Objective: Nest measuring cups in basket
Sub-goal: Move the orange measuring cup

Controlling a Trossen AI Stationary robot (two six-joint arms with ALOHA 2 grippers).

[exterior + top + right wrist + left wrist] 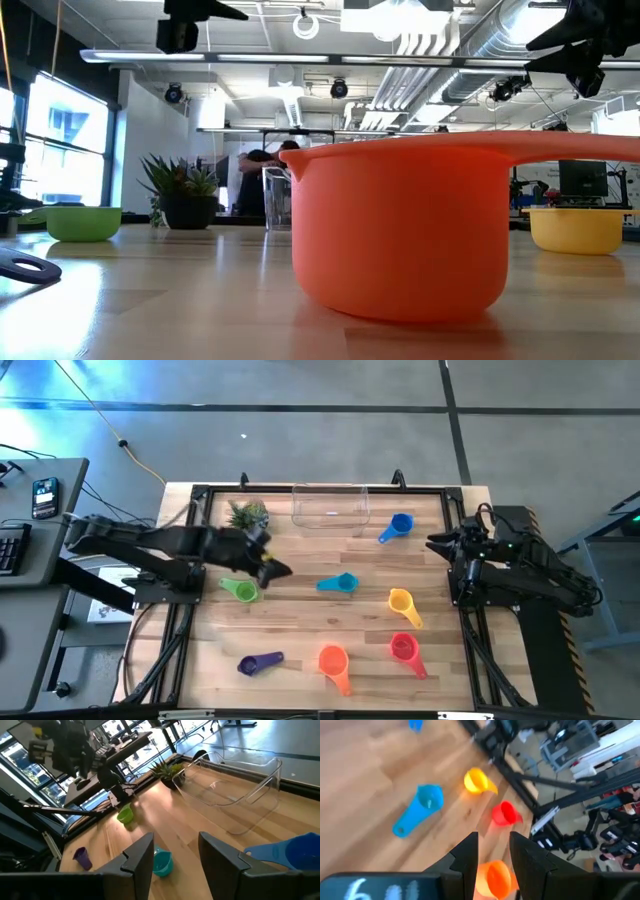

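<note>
Seven measuring cups lie apart on the wooden table: blue (397, 526), teal-blue (338, 583), yellow (402, 603), red (404, 649), orange (334, 663), purple (260, 662) and green (240, 589). The clear basket (330, 505) stands empty at the far edge. My left gripper (275, 568) hangs open above the table, just beyond the green cup and to the left of the teal-blue cup (417, 810). Its fingers (470, 855) hold nothing. My right gripper (435, 543) waits open at the table's right edge near the blue cup (295, 852), facing the basket (235, 790).
A small spiky potted plant (248, 514) stands to the left of the basket, close behind my left gripper. A black frame (190, 550) runs around the table. In the low view the orange cup (400, 230) fills the foreground. Bare wood lies between the cups.
</note>
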